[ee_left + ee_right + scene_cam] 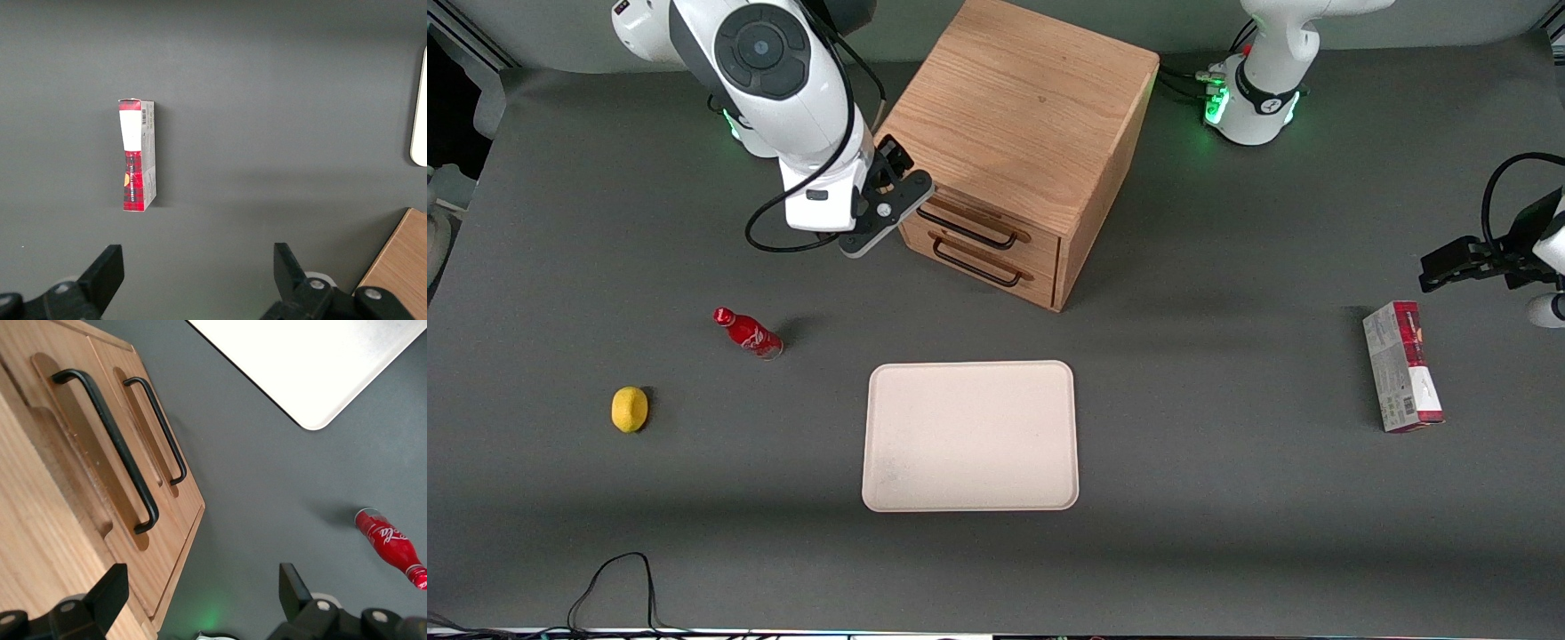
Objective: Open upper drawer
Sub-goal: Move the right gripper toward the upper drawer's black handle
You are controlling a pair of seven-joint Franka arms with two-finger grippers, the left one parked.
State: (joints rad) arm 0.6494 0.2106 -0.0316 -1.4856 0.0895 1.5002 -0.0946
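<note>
The wooden cabinet (1023, 124) stands at the back of the table, and both of its drawers are shut. The upper drawer (996, 219) (75, 447) carries a long black wire handle (966, 229) (112, 450); the lower drawer (996, 267) with its own handle (159, 430) sits just below it. My gripper (882, 218) (200, 590) hangs open in front of the cabinet's front corner on the working arm's side, short of the handles. One fingertip (110, 588) shows over the drawer front's edge. Nothing is between the fingers.
A cream tray (969, 436) (313, 360) lies nearer the front camera than the cabinet. A red bottle (749, 332) (390, 547) and a yellow lemon (630, 409) lie toward the working arm's end. A red and white box (1400, 366) (137, 155) lies toward the parked arm's end.
</note>
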